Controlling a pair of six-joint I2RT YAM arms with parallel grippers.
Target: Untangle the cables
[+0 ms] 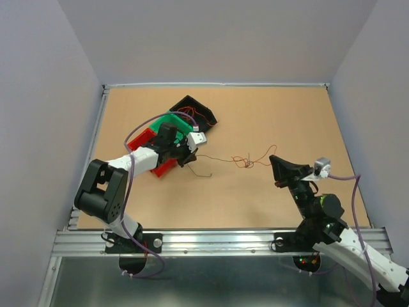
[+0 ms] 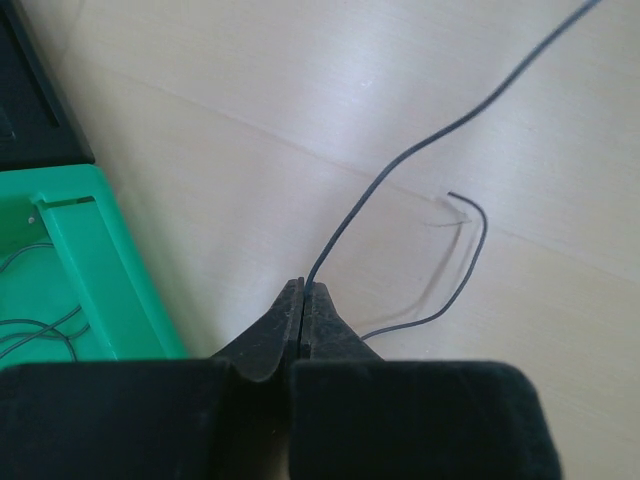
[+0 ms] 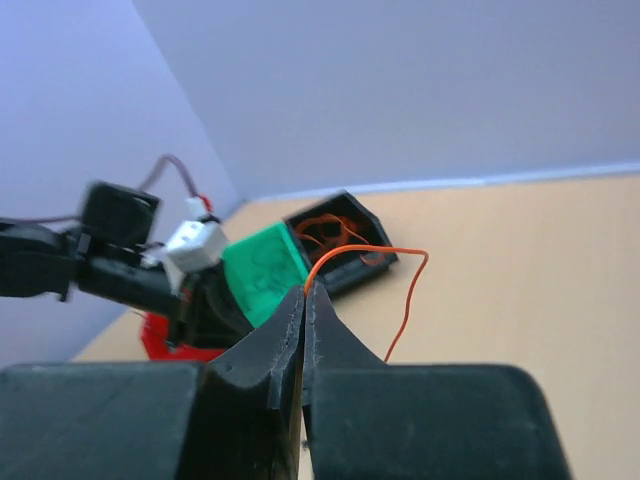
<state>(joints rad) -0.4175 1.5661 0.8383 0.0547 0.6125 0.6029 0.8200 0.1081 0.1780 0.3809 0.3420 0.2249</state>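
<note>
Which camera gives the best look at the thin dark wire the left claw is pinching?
The left wrist view: the dark wire rises clearly from the shut left gripper. The top view shows it only as a faint line; the right wrist view misses it.

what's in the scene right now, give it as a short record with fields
left gripper: shut on dark wire, beside green bin
right gripper: shut on orange wire
tangle: orange loops on table, between the two grippers
dark wire path: runs from left gripper toward tangle
bins: green, black bin, red bin, clustered at left
black bin contents: orange-red wires
</note>
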